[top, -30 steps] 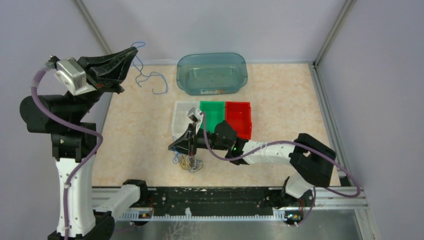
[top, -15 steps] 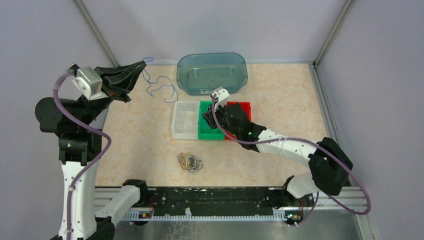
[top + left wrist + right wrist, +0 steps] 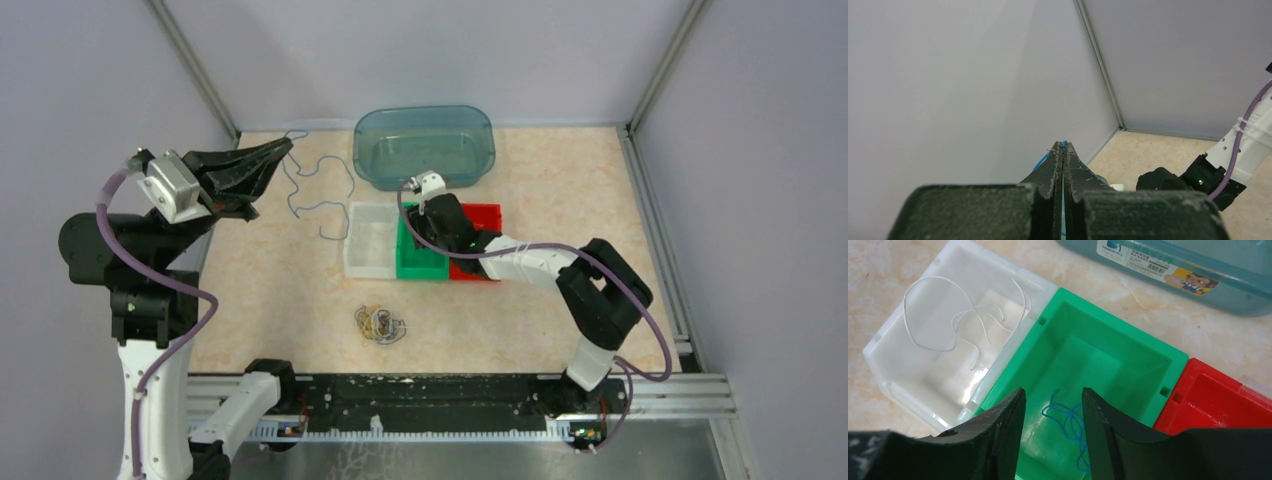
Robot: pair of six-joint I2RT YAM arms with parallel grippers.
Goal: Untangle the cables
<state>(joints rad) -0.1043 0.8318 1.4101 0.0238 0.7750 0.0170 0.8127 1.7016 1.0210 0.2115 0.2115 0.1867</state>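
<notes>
My left gripper (image 3: 283,146) is raised at the back left and shut on a thin blue cable (image 3: 318,185) that hangs in loops down to the table beside the white bin; the cable shows at the fingertips in the left wrist view (image 3: 1064,143). My right gripper (image 3: 1053,392) is open and empty above the green bin (image 3: 1133,352), where a blue cable (image 3: 1070,425) lies. A white cable (image 3: 955,320) lies in the white bin (image 3: 895,340). A tangle of cables (image 3: 380,323) lies on the table near the front.
A red bin (image 3: 487,216) stands right of the green bin (image 3: 420,268). A teal tub (image 3: 424,146) stands at the back. The grey cage walls and corner posts close in the left and rear sides.
My left gripper has swung lower and to the right with the blue cable, which now trails onto the table. My right arm left the tangle and moved over the bins, jaws open.
</notes>
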